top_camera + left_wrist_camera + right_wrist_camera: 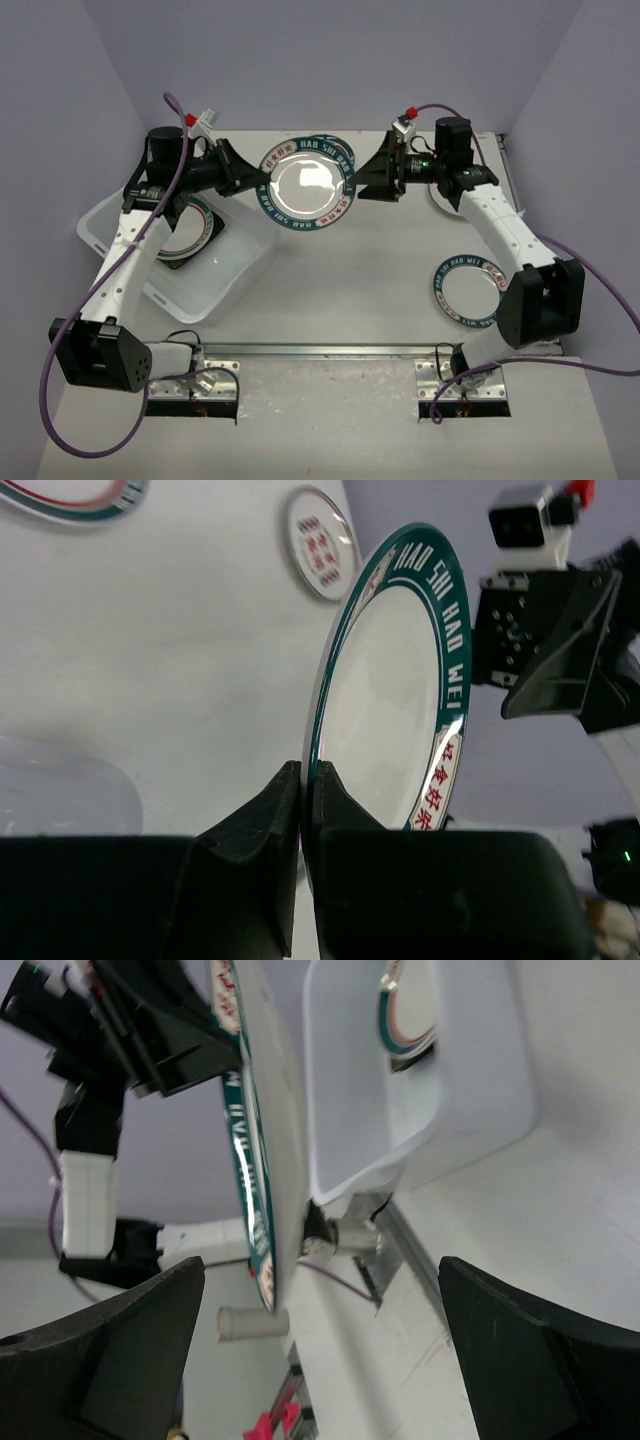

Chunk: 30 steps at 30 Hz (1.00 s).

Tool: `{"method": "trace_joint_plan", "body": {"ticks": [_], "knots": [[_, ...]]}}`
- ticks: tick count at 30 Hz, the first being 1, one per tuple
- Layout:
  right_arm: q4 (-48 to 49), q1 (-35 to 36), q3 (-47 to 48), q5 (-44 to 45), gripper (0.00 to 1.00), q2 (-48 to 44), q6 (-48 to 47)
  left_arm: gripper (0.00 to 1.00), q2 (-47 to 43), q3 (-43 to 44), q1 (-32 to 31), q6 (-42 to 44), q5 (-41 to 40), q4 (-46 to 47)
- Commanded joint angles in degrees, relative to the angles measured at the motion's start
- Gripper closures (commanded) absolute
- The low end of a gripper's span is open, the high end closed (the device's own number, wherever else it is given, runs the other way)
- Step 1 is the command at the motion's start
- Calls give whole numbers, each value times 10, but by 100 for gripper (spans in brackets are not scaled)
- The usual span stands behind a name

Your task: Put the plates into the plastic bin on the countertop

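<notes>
At the near edge, the metal rail [320, 350] ran along the front of the off-white, matte countertop [350, 290]. Just beyond it on the right side, one round plate [468, 291] lay flat: glossy white centre, thin red inner ring, dark teal rim with white lettering.

Over on the left side sat the plastic bin [235, 275], a milky, translucent tub with rounded corners and a lipped rim. It already had stock in it: a round teal-rimmed plate [190, 232] lay on a dark square plate [222, 235], both partly hidden by the left arm.

Further back, near the middle of the far edge, was the raised one. Another round lettered plate [308, 185] was held up off the countertop, its shiny white face catching the light. The left gripper [303, 780] had its black fingers pinched tight on the plate's thin left rim. The right gripper [368, 178] was at the opposite rim. Its fingers were spread wide, with the plate's edge in the gap and neither pad pressing on it.

Toward the far right corner, a smaller round plate [320, 545] with a red pattern on its face lay flat, half covered by the right arm in the overhead view.
</notes>
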Motion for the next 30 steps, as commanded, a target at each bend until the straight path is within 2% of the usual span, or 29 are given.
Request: {"method": "trace_joint_plan", "body": {"ticks": [1, 2, 3, 6, 8, 11, 14, 17, 26, 30], "knots": [[-62, -84, -10, 104, 1, -17, -34, 100, -43, 78, 43, -50, -271, -70], [-104, -99, -22, 143, 1, -21, -51, 100, -54, 80, 80, -71, -346, -137], [-112, -109, -30, 171, 1, -28, -53, 100, -68, 72, 97, -95, -404, -157], [-112, -118, -70, 212, 1, -50, -59, 100, -107, 31, 173, -139, -506, -224], [-105, -118, -92, 218, 1, -56, -65, 100, -128, -13, 183, -165, -585, -249], [-97, -119, -108, 216, 1, -51, -69, 100, -137, -54, 202, -176, -642, -256], [-79, -119, -124, 209, 1, -49, -69, 100, -125, -76, 219, -160, -674, -243], [-47, -120, -141, 196, 1, -41, -62, 100, -103, -91, 243, -140, -672, -202], [-23, -120, -127, 159, 1, 4, -40, 100, -33, -122, 278, -141, -618, -133], [-23, -118, -116, 169, 1, 29, -28, 43, -8, -134, 279, -140, -588, -100]]}}
